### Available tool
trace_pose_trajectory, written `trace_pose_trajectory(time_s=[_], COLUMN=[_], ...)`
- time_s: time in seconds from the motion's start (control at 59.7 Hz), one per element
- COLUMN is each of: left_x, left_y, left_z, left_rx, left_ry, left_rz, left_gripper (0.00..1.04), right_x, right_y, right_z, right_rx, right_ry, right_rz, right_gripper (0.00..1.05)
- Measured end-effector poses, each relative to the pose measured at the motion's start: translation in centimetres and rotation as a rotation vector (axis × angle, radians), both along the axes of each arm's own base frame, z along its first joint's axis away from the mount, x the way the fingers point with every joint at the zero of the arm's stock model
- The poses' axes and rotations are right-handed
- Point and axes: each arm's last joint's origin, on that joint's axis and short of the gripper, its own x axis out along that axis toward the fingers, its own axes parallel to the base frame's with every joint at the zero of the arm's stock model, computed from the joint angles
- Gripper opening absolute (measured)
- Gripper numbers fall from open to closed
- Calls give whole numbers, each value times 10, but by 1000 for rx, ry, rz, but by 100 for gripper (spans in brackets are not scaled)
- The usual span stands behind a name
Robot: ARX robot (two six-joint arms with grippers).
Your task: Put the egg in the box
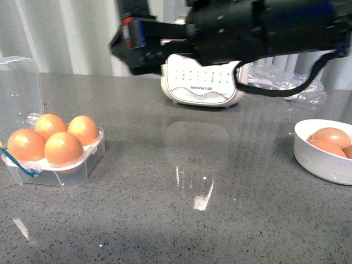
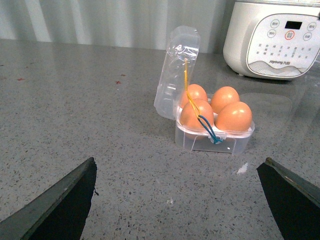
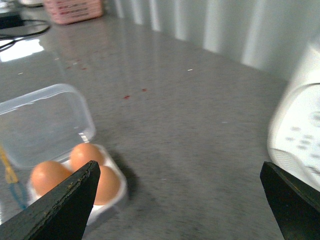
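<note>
1. Left fingers (image 2: pixel 65 205): spread wide, nothing between them. Only the two dark tips show, at the lower corners of the left wrist view; the rest is cut off.

2. Right fingers (image 3: pixel 65 205): spread wide and empty. Only the tips show here too. The whole right wrist view is blurred, so fine detail cannot be read from it.

3. Box (image 1: pixel 71 173): it stands on the table (image 1: pixel 181 220) at my left, with its clear lid (image 1: pixel 19 88) hinged up and upright. The lid is cut off by the edge of the front view. A yellow-and-blue cord (image 2: pixel 200 120) hangs over the front of the box.

4. Egg (image 1: pixel 63 147): four brown eggs fill the four cells, one in each. They look alike, and I cannot tell which one is the task egg. In the right wrist view one finger covers part of the box, and only three eggs can be made out.

5. Bowl (image 1: pixel 316 159): white, on the table at my right, well apart from the box. The frame edge cuts it off. Two eggs show inside it, plus a sliver of a third at the edge.

6. Right arm (image 1: pixel 247 27): it crosses the top of the front view, dark and blurred, and hides the upper part of the white cooker (image 1: pixel 203 88) behind it. The cooker's panel print is too small to read.
</note>
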Motion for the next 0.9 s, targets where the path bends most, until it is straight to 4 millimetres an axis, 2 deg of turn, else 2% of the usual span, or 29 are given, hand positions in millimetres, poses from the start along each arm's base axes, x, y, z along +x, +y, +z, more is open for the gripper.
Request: trace_pose_trajectory(time_s=[0.151,0.301,0.385,0.536,0.586,0.67,0.72,0.904], left_x=[0,0,0,0,0,0,0,0], left_y=[0,0,0,0,0,0,0,0], left_z=[0,0,0,0,0,0,0,0], left_rx=[0,0,0,0,0,0,0,0], left_ry=[0,0,0,0,0,0,0,0], left_rz=[0,0,0,0,0,0,0,0], left_gripper=[98,98,98,98,98,98,98,98], right_x=[-16,-49,-72,-106,-115,-146,-159,-179], right_y=[-48,-92,-106,-119,-122,-134,-140,-150], right_z=[5,-1,-3,-3,-4,-27,-35,-53], right_rx=[-6,-103,-153,-255,-247,-107,-57,4], right_ry=[-81,-203,-277,-421,-372,-170,-146,-135], right_rz=[-281,-595,-710,-818,-800,-785,-795,-807], right_gripper=[98,98,98,98,91,68,57,24])
